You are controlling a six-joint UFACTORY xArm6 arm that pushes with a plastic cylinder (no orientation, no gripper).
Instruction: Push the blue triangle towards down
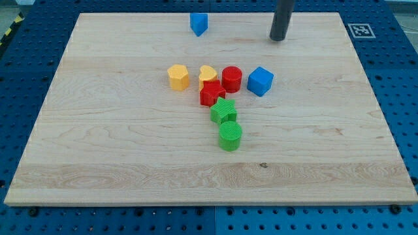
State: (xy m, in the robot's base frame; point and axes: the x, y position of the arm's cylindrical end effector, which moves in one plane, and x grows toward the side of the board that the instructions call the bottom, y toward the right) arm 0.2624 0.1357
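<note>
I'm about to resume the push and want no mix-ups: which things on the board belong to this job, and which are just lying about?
In the job:
blue triangle, near the view's top edge
my tip, to the view's right of it, apart

Lying about:
blue cube
yellow hexagon
yellow heart
red cylinder
red star
green star
green cylinder

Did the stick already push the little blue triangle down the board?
Not yet, it seems. The blue triangle sits near the board's top edge, far above the other blocks. My tip rests apart from it, off to the view's right, touching nothing. Left: get above the triangle and push it toward the view's bottom.
</note>
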